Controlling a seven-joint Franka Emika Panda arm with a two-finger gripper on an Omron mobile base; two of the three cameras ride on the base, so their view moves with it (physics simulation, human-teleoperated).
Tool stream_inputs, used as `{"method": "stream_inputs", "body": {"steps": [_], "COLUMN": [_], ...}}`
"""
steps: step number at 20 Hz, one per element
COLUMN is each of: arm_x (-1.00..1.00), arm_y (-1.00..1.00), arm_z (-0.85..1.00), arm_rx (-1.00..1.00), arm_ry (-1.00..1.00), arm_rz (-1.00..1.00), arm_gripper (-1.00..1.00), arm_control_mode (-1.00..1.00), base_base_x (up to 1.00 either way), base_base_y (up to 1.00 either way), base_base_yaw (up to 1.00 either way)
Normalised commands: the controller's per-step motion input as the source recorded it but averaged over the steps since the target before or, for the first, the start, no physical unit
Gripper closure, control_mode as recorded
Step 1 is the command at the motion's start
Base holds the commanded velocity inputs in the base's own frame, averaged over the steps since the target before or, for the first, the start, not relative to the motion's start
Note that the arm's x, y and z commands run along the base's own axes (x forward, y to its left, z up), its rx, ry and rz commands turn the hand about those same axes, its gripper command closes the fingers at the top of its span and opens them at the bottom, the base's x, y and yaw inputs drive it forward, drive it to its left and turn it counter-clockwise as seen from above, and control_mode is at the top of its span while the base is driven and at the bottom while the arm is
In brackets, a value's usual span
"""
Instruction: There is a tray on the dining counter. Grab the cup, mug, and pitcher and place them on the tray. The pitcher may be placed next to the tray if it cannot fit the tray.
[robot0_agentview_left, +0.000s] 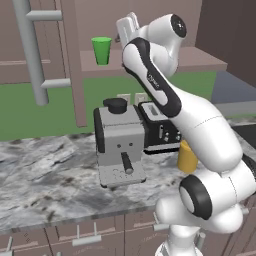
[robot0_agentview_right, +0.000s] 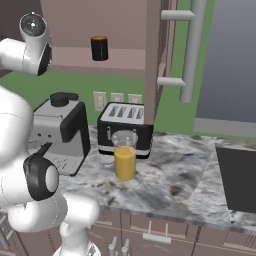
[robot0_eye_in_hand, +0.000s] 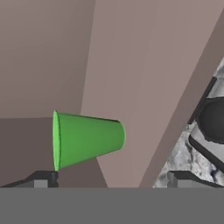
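Grey-and-black coffee machine (robot0_agentview_left: 120, 145) with black knob on top stands on the marbled counter (robot0_agentview_left: 45, 175). Black toaster (robot0_agentview_right: 125, 127) just beside it, at 3 o'clock of it in right base view. White wall outlets (robot0_agentview_right: 116, 98) behind, on green backsplash. Brown wall shelf (robot0_agentview_left: 200, 60) above. Grey ladder-like rail (robot0_agentview_right: 187, 50) at 1 o'clock in right base view.

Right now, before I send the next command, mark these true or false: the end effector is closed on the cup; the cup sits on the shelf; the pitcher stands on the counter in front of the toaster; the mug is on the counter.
1. End effector closed on the green cup: false. It is open and the cup is not between its fingertips.
2. Cup upright on the shelf: true.
3. Yellow-orange pitcher on the marbled counter in front of the black toaster: true.
4. Black mug on the counter: false. It stands on the shelf.
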Motion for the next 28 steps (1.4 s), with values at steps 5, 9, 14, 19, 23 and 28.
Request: {"method": "stream_inputs", "body": {"steps": [5, 9, 14, 19, 23, 28], "arm_x": [0.27, 0.28, 0.26, 0.21, 0.18, 0.16], "arm_y": [0.03, 0.0, 0.01, 0.04, 0.05, 0.12], "arm_z": [0.0, 0.0, 0.0, 0.0, 0.0, 0.0], "arm_rx": [0.0, 0.01, 0.0, 0.0, 0.0, 0.0], "arm_ry": [0.0, 0.0, 0.0, 0.0, 0.0, 0.0], "arm_rz": [0.0, 0.0, 0.0, 0.0, 0.0, 0.0], "arm_gripper": [-1.0, -1.0, -1.0, -1.0, -1.0, -1.0], "arm_control_mode": [-1.0, -1.0, -1.0, -1.0, -1.0, -1.0], "base_base_x": [0.0, 0.0, 0.0, 0.0, 0.0, 0.0], "base_base_y": [0.0, 0.0, 0.0, 0.0, 0.0, 0.0], "base_base_yaw": [0.0, 0.0, 0.0, 0.0, 0.0, 0.0]}}
